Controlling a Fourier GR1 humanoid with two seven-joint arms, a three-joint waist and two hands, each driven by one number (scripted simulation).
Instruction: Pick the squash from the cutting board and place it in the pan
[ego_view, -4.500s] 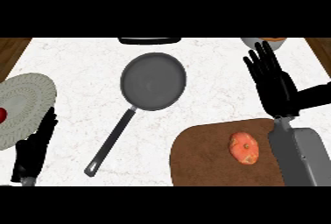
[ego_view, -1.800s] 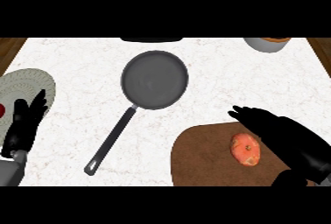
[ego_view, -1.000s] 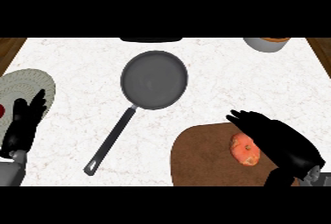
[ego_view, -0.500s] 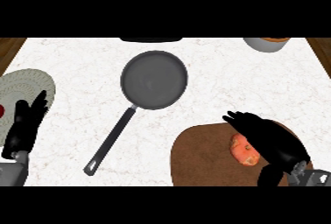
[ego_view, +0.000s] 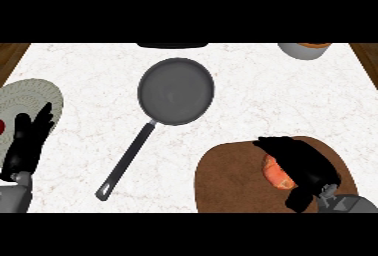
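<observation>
The orange squash (ego_view: 275, 173) lies on the brown cutting board (ego_view: 229, 180) at the lower right. My right hand (ego_view: 303, 162) covers the squash's right side, fingers extended over it and pointing left, so only its left part shows. The dark pan (ego_view: 176, 91) sits at the upper middle of the counter, its long handle (ego_view: 127, 159) running down to the lower left. My left hand (ego_view: 28, 141) rests open at the left edge, fingers up.
A grey-green plate (ego_view: 22, 107) with something red on it lies at the far left, partly behind my left hand. A bowl (ego_view: 304, 49) stands at the top right, and a dark object (ego_view: 172, 45) shows at the top edge.
My right hand swept down from the upper right onto the cutting board and is now over the squash. My left hand shifted slightly and stays resting.
</observation>
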